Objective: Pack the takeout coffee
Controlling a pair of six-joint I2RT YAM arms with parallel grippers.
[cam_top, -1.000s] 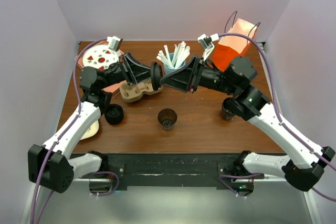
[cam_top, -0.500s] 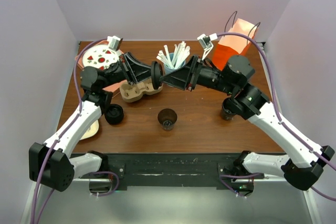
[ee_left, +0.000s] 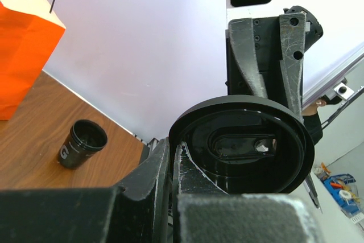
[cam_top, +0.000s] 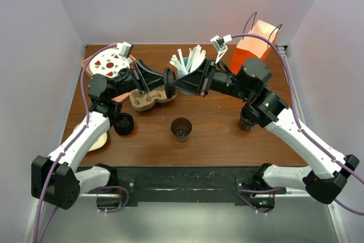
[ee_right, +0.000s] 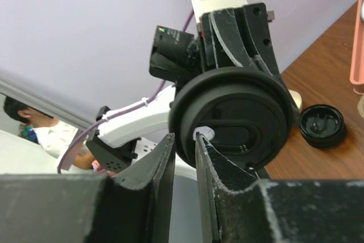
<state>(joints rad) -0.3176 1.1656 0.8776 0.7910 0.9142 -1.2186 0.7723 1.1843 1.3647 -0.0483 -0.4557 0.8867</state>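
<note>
Over the last second the right gripper (ee_right: 183, 146) has slid in toward the left gripper (ee_left: 172, 152), which has hardly shifted, so the two now meet nose to nose in the air above the table (cam_top: 216, 140). Between them is a black lid (ee_left: 244, 146), held up on edge well clear of the wood. That placement reads as a hand-over, since either arm can reach the rim there without hitting anything below. The left jaws are clenched on one side of the rim. The right fingers (ee_right: 156, 169) straddle the rim too, but whether they are pressing on it I cannot tell. The lid is a glossy, round plastic disc with a raised rim and an oval recess holding a small sip hole; each wrist camera sees one of its flat faces. Directly below stands an open brown cup (cam_top: 181, 128), probably the one it will cap, with a second dark cup (cam_top: 247, 119) off to the right. A cardboard carrier (cam_top: 149, 99) lies under the left arm, another lid (cam_top: 123, 124) lies flat near the left edge, and an orange bag (cam_top: 250, 52) waits at the back right corner.
</note>
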